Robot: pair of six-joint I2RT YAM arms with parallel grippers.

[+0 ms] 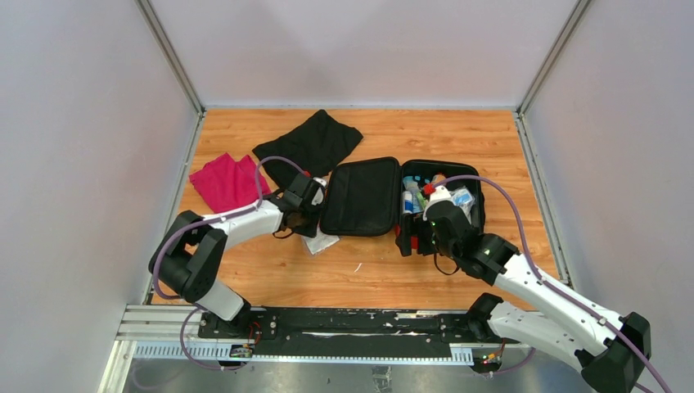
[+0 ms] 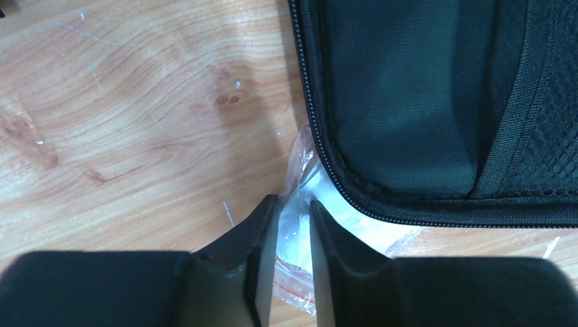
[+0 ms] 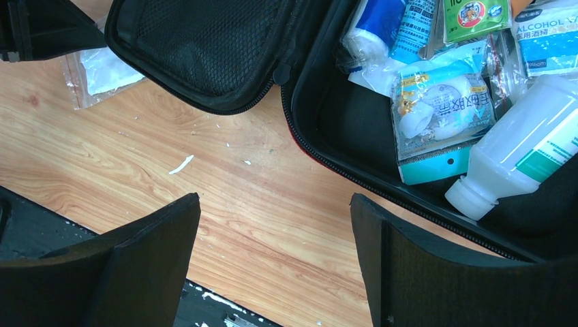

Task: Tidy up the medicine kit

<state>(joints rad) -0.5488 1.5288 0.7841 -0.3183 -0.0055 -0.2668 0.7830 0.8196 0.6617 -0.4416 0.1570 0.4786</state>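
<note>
About to pinch the plastic bag point(image 2: 303, 178) at the lid's near-left corner, left pincer point(image 2: 293, 208) was closing on it, probably for packing; medicine kit point(image 1: 364, 196) lay open mid-tabletop point(image 1: 458, 139); right pincer point(image 3: 274, 204) gaped wide, empty.

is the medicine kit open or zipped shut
Open: the medicine kit lies spread flat, black lining up, supplies visible in one half.

The top view looks steeply down from behind the arm bases over the whole bench point(image 1: 327, 274), with the medicine kit point(image 1: 364, 196) at its centre. The left wrist view looks down from close above the kit's near-left lid corner, and the right wrist view from close above its near edge. All three views share the clear bag point(image 2: 382, 235) at that corner.
</note>
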